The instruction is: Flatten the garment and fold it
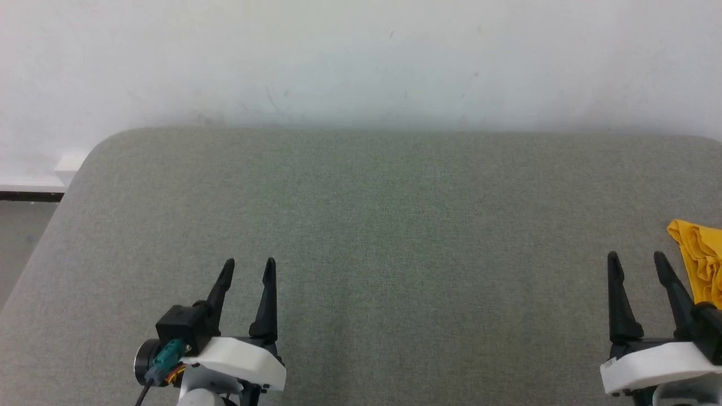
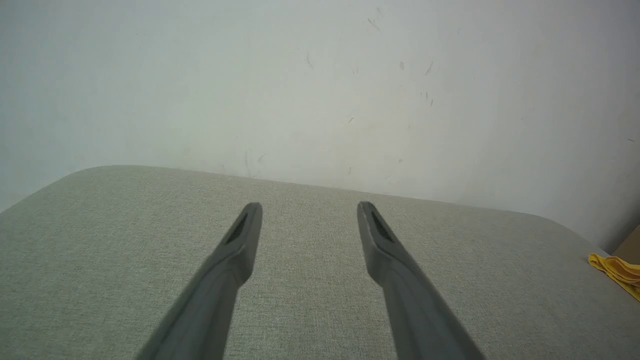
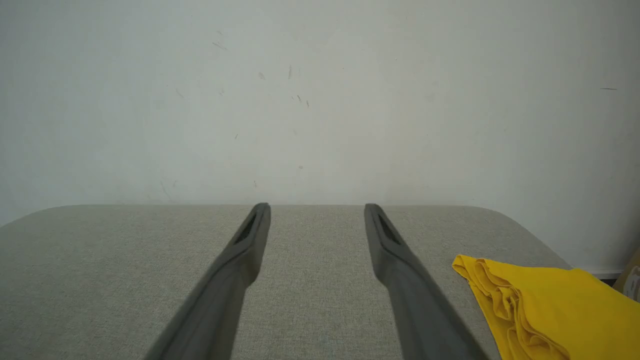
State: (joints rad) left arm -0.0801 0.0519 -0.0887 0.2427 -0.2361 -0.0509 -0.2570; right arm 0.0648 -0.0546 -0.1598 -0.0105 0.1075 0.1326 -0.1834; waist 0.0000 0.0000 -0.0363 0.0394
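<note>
Now, garment (image 1: 702, 265): yellow cloth, bunched in folds, lying at the right edge of the tabletop (image 1: 366, 225)
Left pincer (image 1: 249, 262): spread apart, holding nothing, over the near left part of the tabletop
Right pincer (image 1: 635, 256): spread apart, holding nothing, over the near right part of the tabletop, just beside the garment

Matt woven table cloth (image 1: 361, 237); soft, creased garment (image 3: 550, 305).
</note>
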